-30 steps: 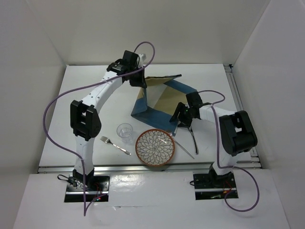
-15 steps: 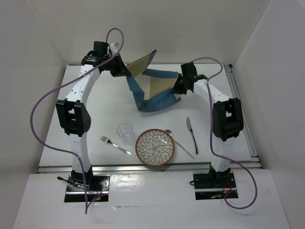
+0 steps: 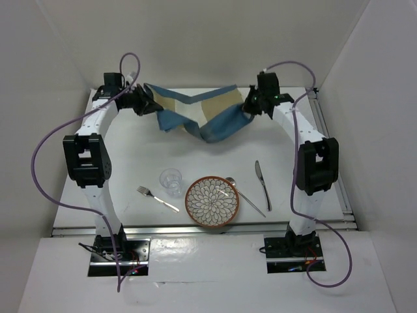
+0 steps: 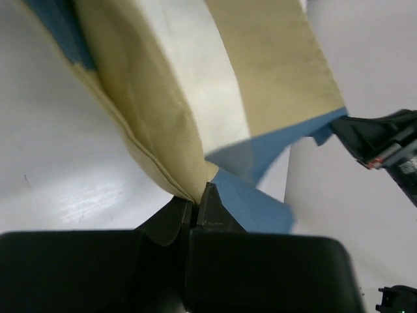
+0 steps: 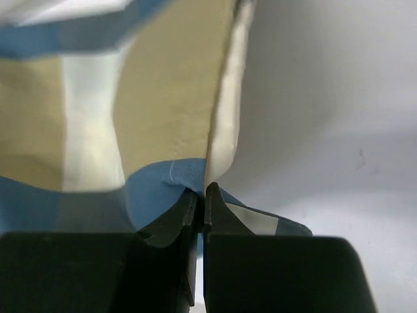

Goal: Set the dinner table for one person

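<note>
Placemat (image 3: 195, 114) is hanging at 12 o'clock over dinner table (image 3: 124, 153), which is spreading flat beneath both arms — you are holding it stretched, sagging mid-span. Left gripper (image 3: 146, 102) is pinching left edge near 8 o'clock corner, fingers (image 4: 168, 223) clamped on cloth; right gripper (image 3: 250, 105) is pinching right edge near 4 o'clock corner same way. Plate (image 3: 212, 201) is sitting at 6 o'clock — glass (image 3: 171, 180), fork (image 3: 157, 199) at 7, spoon (image 3: 246, 196), knife (image 3: 262, 184) at 5.

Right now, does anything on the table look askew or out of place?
Yes: the striped placemat hangs sagging and twisted between the left gripper and right gripper at the far edge, not flat. The patterned plate, glass, fork, spoon and knife sit on the bare dinner table near the front.
</note>
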`<state>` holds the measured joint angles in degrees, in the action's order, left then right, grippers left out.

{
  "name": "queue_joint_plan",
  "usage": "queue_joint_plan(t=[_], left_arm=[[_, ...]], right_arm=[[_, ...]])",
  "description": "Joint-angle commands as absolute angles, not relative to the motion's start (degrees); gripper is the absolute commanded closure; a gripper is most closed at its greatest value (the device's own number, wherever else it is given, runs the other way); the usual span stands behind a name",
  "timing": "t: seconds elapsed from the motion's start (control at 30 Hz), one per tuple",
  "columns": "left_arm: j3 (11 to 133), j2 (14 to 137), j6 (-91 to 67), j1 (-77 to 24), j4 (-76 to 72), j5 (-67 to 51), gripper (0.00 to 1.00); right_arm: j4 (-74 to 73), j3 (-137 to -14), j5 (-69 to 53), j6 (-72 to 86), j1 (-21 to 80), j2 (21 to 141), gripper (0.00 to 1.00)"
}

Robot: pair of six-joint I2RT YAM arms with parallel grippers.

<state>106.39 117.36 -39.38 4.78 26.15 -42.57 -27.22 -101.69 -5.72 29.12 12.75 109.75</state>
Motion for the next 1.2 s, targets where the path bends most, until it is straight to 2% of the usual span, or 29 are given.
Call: queue_joint_plan(t=[0.0,0.03,0.07,0.13,0.17,0.2,0.23,0.27,0.3,0.33,0.37,0.47,0.53,0.57,0.6,0.63,0.67,0.7,0.73,0.77,0.87,1.03,1.17], left_arm=[[99.44,115.31,-37.89,3.43,24.86,-44.91,1.0],[97.75,115.31,-36.66,3.43,25.39,-44.3,0.95],[94.43,114.44,-36.65,3.43,25.4,-44.3,0.72],[90.2,110.86,-36.65,3.43,24.01,-42.9,0.46],[88.61,109.18,-36.65,3.95,23.99,-41.24,0.29],[87.72,107.77,-35.95,3.96,24.52,-38.96,0.0],[87.71,106.71,-34.21,3.96,25.57,-34.67,0.0],[89.11,106.18,-33.15,3.96,29.14,-32.72,0.0],[92.34,106.17,-32.18,3.96,31.35,-30.96,0.0],[94.2,106.78,-30.69,3.96,33.29,-26.85,0.0],[96.13,107.4,-29.98,3.96,37.23,-24.72,0.0],[102.29,110.38,-27.35,1.24,41.73,-11.99,0.01],[105.1,112.66,-26.81,-1.48,45.5,-6.36,0.13],[105.12,112.68,-26.81,-2.45,45.53,-1.28,0.38],[105.12,113.28,-27.33,-3.24,46.4,1.47,0.59],[104.33,113.29,-28.03,-4.56,46.41,4.02,0.79],[103.54,113.29,-29.08,-4.57,46.41,7.0,0.93],[102.67,113.29,-29.09,-5.35,45.71,7.03,1.0],[100.74,112.77,-29.09,-6.06,44.4,6.51,1.0],[100.72,112.76,-29.09,-6.06,42.99,5.63,1.0],[103.35,118.36,-29.09,-7.38,43.58,5.53,1.0],[103.97,121.99,-28.39,-6.77,42.54,4.48,1.0],[101.34,123.31,-28.92,-6.77,41.31,2.46,1.0]], right_arm=[[-25.41,-88.22,-6.77,30.5,12.92,106.8,1.0],[-23.4,-85.28,-7.29,31.28,12.92,106.27,1.0],[-23.38,-81.51,-6.69,32.16,12.92,106.26,1.0],[-24.08,-79.11,-6.68,32.17,12.92,105.64,1.0],[-25.04,-78.14,-6.68,32.17,12.92,105.64,0.92],[-25.05,-76.57,-6.68,32.17,12.92,104.25,0.75],[-25.57,-75.86,-5.98,32.17,13.53,103.54,0.37],[-26.1,-75.33,-5.11,32.17,13.54,102.84,0.25],[-26.1,-75.32,-3.27,31.65,14.14,102.14,0.17],[-27.32,-75.32,-2.03,31.64,14.15,101.0,0.09],[-27.33,-75.32,-1.06,31.64,14.67,100.99,0.05],[-28.83,-78.3,3.15,31.64,16.08,100.98,0.04],[-28.83,-81.02,3.87,31.11,16.79,102.99,0.05],[-29.35,-82.08,3.87,30.59,17.4,103.96,0.07],[-29.36,-83.22,3.87,30.59,17.4,105.11,0.1],[-30.05,-85.58,3.87,30.06,18.79,106.16,0.21],[-30.06,-86.65,3.87,29.45,19.33,108.43,0.31],[-30.06,-87.7,3.87,29.44,19.86,109.5,0.4],[-30.06,-89.8,2.65,28.83,20.39,110.64,0.47],[-30.06,-90.87,1.85,28.83,21.09,113.26,0.67],[-30.59,-95.7,-1.83,28.83,21.09,119.06,0.86],[-35.41,-102.83,-3.16,28.83,21.62,126.99,0.88],[-34.89,-100.03,-3.16,30.49,21.62,127.62,0.93]])
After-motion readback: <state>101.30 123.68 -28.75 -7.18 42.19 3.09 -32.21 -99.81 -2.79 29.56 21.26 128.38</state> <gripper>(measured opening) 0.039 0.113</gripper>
